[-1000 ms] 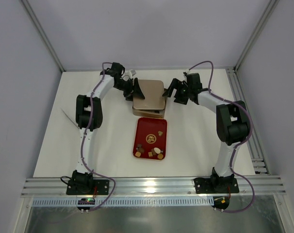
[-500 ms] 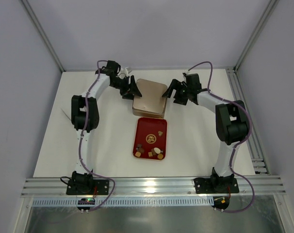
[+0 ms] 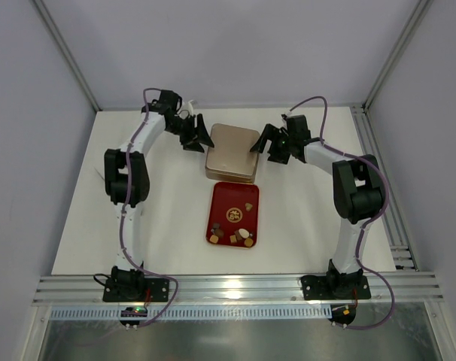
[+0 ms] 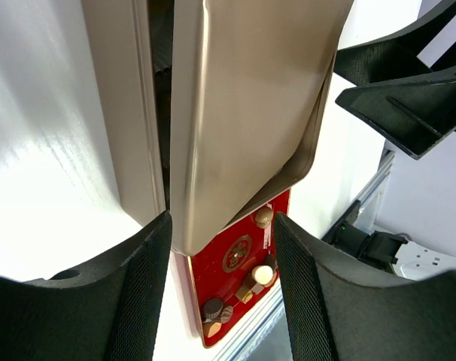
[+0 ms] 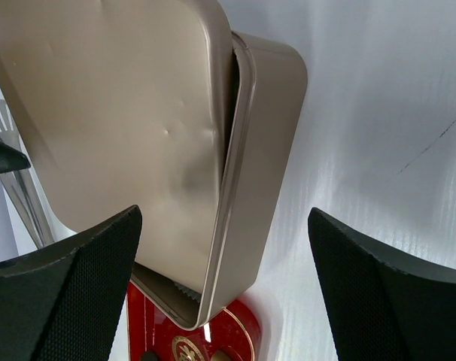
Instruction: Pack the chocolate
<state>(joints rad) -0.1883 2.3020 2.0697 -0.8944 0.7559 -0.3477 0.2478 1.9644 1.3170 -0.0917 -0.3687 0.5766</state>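
Here the left gripper sits at the left edge of the lid. Its fingers are about half open with that edge between them; whether they pinch it I cannot tell. The lid lies skewed across the box and covers it, so there is no way in for the chocolate yet. The chocolate lies on the red tray, just on the near side of the box, most pieces bunched at the tray's near end. The tray's long axis runs near to far between the arms, so the pieces lie back toward the bases from both grippers. The right gripper hovers at the lid's right edge, fingers spread wide and empty. It looks slightly the nearer to the pieces.
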